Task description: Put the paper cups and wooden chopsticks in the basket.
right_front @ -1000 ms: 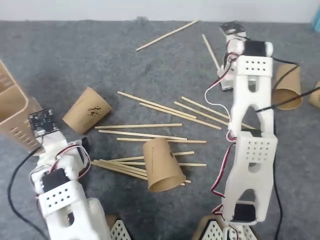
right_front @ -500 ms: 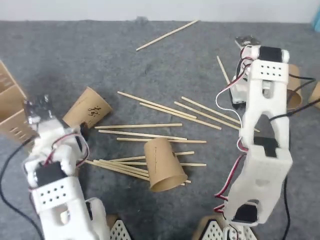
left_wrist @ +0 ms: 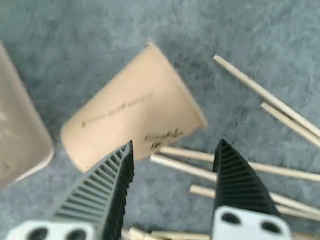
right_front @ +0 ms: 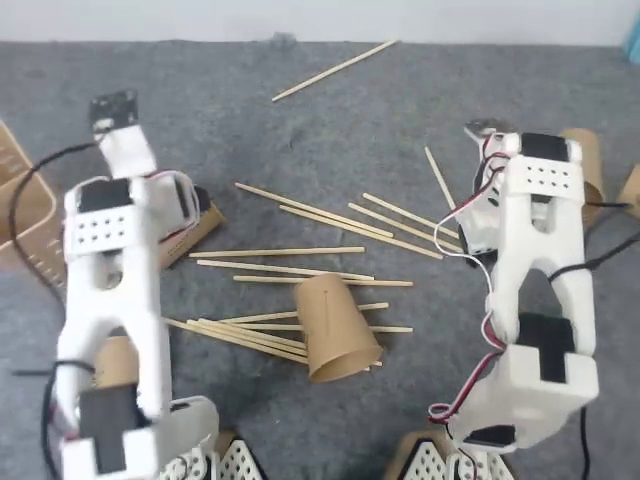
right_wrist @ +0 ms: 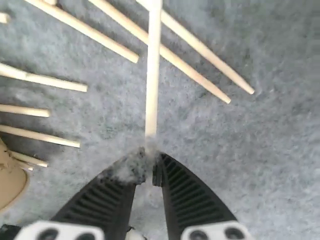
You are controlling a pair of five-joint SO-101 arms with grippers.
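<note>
Pinching gripper: the right gripper (right_wrist: pixel 149 162) has its fingers (right_wrist: pixel 185 195) drawn together, with just a thin slit between the tips, nipping the very end of one chopstick.
Held chopstick: the held chopstick (right_wrist: pixel 152 75) runs straight out from the fingertips toward the top of the right wrist view, crossing over two others. In the high view it (right_front: pixel 437 178) is a short slanted stick in the right half, just left of the right arm.
Open gripper: the left gripper (left_wrist: pixel 175 145) is spread wide, its fingers (left_wrist: pixel 112 185) well apart and gripping nothing. Whether either tip touches anything cannot be told.
Paper cup below it: the paper cup (left_wrist: pixel 135 115) lies on its side on the mat, above the gap between the tips in the left wrist view. In the high view a brown part of it (right_front: pixel 203 224) peeks out at centre left from under the left arm.
Basket: the basket (right_front: pixel 25 205) sits at the left edge of the high view, cut off by the frame, near the left arm.
Middle cup: the middle cup (right_front: pixel 338 328) lies tipped over in the lower centre, resting across several sticks.
Far cup: the far cup (right_front: pixel 588 160) is at the right, partly hidden behind the right arm.
Loose chopsticks: the loose chopsticks (right_front: pixel 300 268) are scattered across the centre, most roughly level, some slanting.
Lone chopstick: the lone chopstick (right_front: pixel 335 70) lies apart at top centre.
Surface: a grey mat (right_front: pixel 200 100) lies under everything.
</note>
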